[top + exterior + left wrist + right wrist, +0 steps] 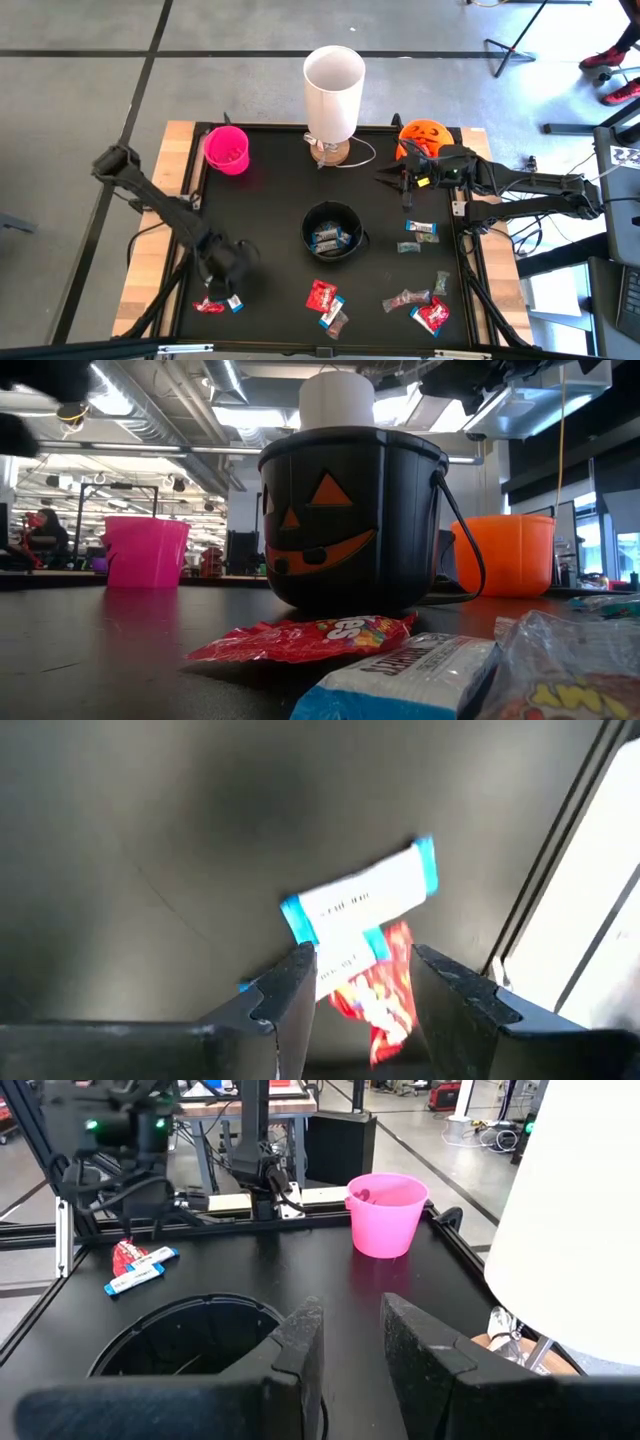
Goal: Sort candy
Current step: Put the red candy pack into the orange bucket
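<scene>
Candy lies scattered on the black table: a red packet (209, 306) and two blue-and-white bars (235, 303) at the near left, more (322, 295) (432, 315) (420, 230) near and right. Some bars lie in the black pumpkin bucket (332, 230). My left gripper (222, 270) hangs open just above the near-left candies. The left wrist view shows the red packet (385, 1005) and two blue-and-white bars (360, 900) past its fingers (298, 995). My right gripper (400, 178) waits by the orange bucket (422, 135), level, narrowly open with nothing between its fingers (300, 1340).
A pink cup (227, 150) stands at the far left and a white lamp (333, 85) at the far middle. Raised black rails edge the table (190, 200). In the low view a red packet (310, 635) and a blue-and-white bar (400, 675) lie before the black bucket (350, 520).
</scene>
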`<state>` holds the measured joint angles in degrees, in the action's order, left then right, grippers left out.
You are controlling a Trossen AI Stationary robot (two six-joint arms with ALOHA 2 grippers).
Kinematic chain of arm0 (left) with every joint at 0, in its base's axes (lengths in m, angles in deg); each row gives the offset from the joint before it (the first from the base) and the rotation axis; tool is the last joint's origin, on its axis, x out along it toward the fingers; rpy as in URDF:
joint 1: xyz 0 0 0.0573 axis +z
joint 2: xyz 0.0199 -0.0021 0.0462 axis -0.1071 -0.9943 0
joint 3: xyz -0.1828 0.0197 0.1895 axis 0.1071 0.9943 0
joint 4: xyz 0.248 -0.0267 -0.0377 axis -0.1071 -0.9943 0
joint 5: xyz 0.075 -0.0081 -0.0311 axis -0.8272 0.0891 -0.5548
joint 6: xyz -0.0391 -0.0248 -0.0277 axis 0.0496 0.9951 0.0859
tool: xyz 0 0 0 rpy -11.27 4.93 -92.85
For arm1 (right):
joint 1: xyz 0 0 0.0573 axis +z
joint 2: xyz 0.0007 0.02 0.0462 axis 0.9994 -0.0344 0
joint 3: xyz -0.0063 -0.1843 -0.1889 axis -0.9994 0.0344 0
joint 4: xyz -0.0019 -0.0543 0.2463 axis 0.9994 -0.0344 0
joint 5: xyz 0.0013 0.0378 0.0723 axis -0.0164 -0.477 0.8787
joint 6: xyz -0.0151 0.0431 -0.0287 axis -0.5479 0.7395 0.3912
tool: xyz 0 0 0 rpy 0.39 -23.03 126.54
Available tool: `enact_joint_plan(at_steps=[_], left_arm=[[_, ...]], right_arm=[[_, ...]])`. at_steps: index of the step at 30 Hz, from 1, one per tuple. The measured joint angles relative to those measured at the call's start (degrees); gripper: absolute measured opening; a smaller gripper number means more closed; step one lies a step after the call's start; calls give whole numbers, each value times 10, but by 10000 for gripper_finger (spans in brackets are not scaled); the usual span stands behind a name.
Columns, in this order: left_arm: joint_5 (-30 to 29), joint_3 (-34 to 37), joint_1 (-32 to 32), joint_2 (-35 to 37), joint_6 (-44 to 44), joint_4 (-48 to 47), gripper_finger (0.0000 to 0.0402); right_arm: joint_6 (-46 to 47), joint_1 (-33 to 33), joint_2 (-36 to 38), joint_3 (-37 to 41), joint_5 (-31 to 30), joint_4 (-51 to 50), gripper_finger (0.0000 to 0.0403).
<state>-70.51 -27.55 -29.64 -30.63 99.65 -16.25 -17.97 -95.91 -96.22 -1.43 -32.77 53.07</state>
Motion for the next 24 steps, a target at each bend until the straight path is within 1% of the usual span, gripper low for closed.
enact_joint_plan(at_steps=[5, 12, 17, 20, 24], left_arm=[[13, 0, -68, -36, 66, 12, 151], [-2, 0, -128, -73, 137, 65, 151], [-3, 0, -160, -99, 165, 92, 151], [16, 0, -171, -115, 184, 98, 151], [25, 0, -179, -136, 187, 109, 151]], right_arm=[[0, 0, 0, 0, 0, 0, 99], [1, 0, 0, 0, 0, 0, 99], [2, 0, 0, 0, 0, 0, 99], [8, 0, 0, 0, 0, 1, 99], [13, 0, 0, 0, 0, 1, 99]])
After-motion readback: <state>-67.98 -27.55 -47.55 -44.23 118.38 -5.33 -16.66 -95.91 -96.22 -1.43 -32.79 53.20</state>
